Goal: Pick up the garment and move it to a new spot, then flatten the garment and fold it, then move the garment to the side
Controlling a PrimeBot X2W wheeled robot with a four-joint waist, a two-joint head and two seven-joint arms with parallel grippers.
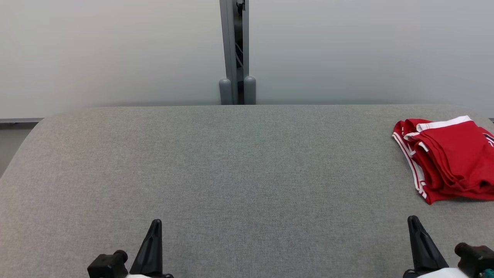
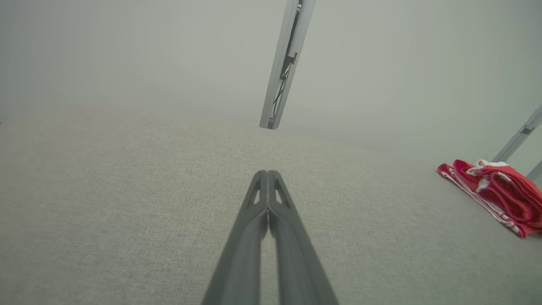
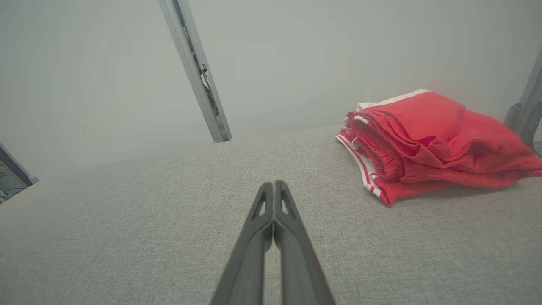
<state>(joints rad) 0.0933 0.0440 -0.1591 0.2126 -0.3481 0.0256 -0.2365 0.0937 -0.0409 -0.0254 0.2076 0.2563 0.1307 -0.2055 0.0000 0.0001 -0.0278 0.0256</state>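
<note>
red knit cloth — your garment [image 1: 447, 158] sits folded in a soft, layered stack at the far right of the table [image 1: 231, 173]. it has a white band along its top edge and white stripes down its left side, with ribbed folds bulging at the near corner. grey woven fabric covers the table, fine-grained, and the corners are rounded. your left gripper [image 2: 267, 173] is closed and holds nothing, its long dark tapered fingers pressed tip to tip over bare fabric. your right gripper [image 3: 274, 183] is likewise closed and empty — the garment lies ahead and to its right, apart from it. a grey metal post [image 1: 234, 50] stands behind the table's far edge against a pale matte wall [image 1: 96, 50].
</note>
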